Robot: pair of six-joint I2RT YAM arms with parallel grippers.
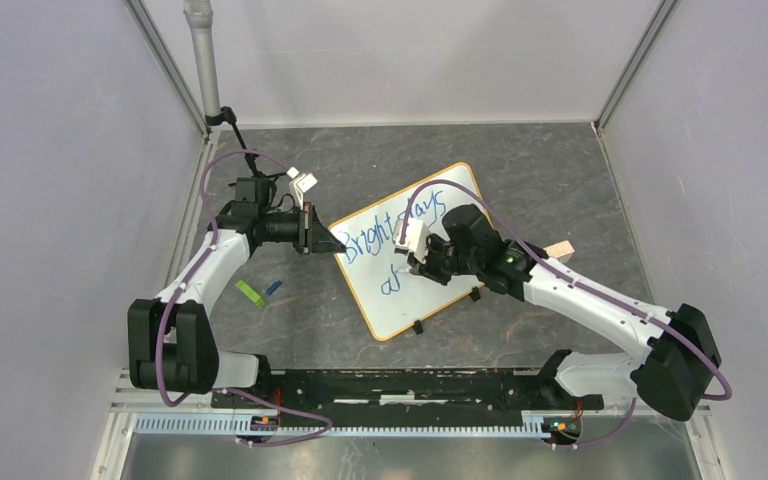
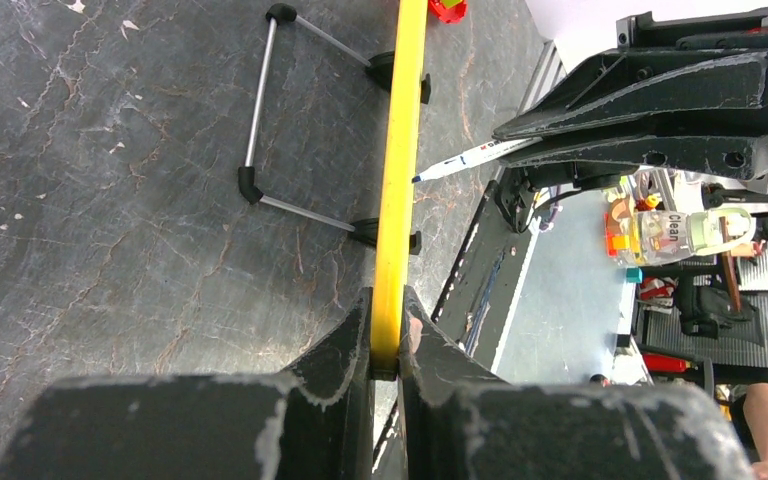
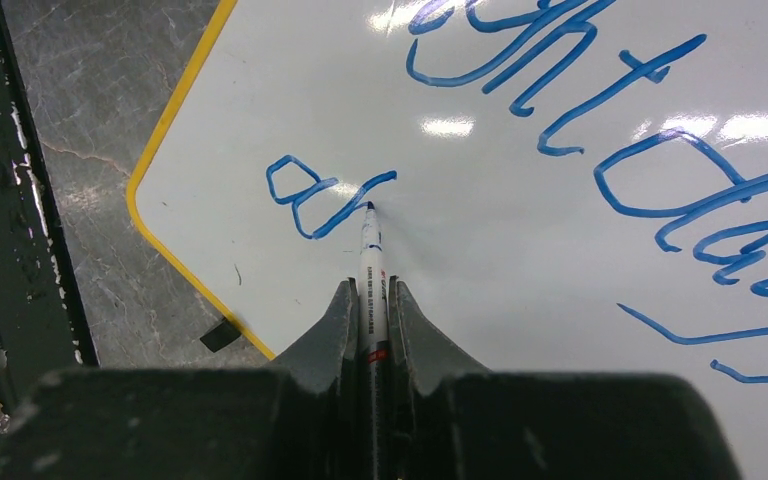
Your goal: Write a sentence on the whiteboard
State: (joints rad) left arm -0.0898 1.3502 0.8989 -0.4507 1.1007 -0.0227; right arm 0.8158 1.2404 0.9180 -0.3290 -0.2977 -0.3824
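The whiteboard (image 1: 430, 290) lies tilted on the dark table, its white face (image 3: 520, 260) carrying blue lettering (image 1: 392, 232): "Bright days" on one line and an "a" with a rising stroke (image 3: 310, 195) below. My right gripper (image 3: 372, 290) is shut on a white marker (image 3: 371, 262) whose tip touches the board at the end of that stroke. My left gripper (image 2: 388, 325) is shut on the board's yellow frame edge (image 2: 400, 180) at its left side (image 1: 332, 243).
A green piece (image 1: 250, 293) and a small blue cap (image 1: 273, 287) lie on the table left of the board. A tan block (image 1: 558, 249) sits to its right. The board's wire stand (image 2: 260, 110) shows underneath in the left wrist view.
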